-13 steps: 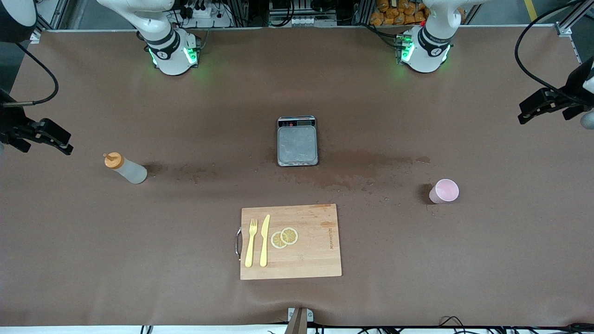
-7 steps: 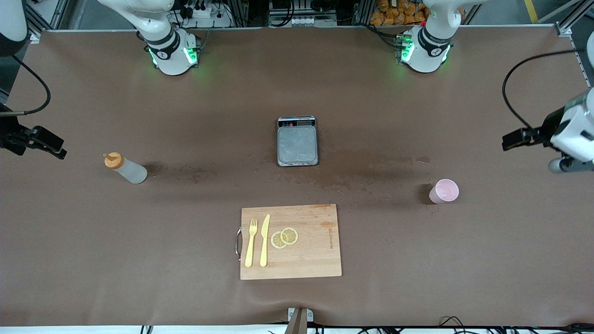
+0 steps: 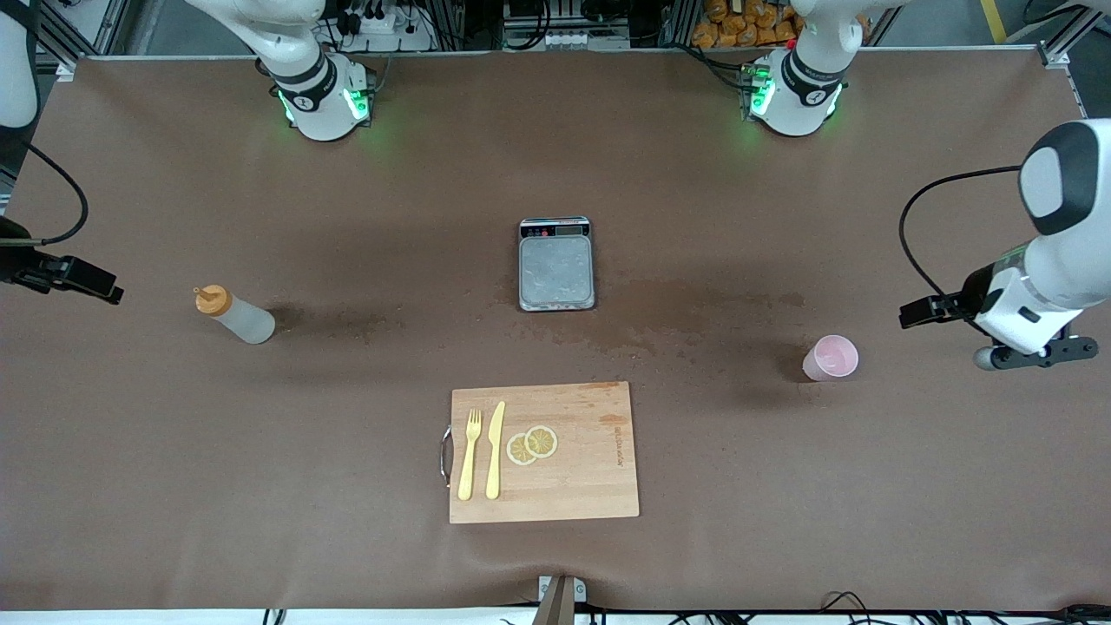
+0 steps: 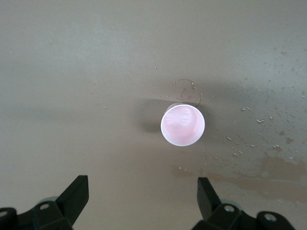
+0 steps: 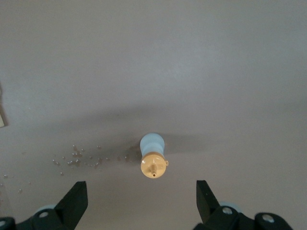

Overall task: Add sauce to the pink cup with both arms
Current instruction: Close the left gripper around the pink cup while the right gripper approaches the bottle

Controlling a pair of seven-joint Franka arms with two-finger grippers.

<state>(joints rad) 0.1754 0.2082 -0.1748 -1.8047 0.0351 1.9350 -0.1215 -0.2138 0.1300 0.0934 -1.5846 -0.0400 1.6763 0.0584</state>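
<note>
The sauce bottle, whitish with an orange nozzle cap, stands upright toward the right arm's end of the table. My right gripper hangs open over the bare mat beside it, closer to the table's end. In the right wrist view the bottle shows cap-up ahead of the empty right gripper. The pink cup stands upright toward the left arm's end. My left gripper hangs open over the mat beside it. In the left wrist view the cup shows its open mouth ahead of the left gripper.
A steel scale sits mid-table. Nearer the front camera lies a wooden cutting board with a yellow fork, a knife and two lemon slices. Wet stains mark the brown mat between scale and cup.
The left arm has swung in and down from the table's end toward the pink cup. The right gripper has shifted slightly. Bottle and cup have not moved.
</note>
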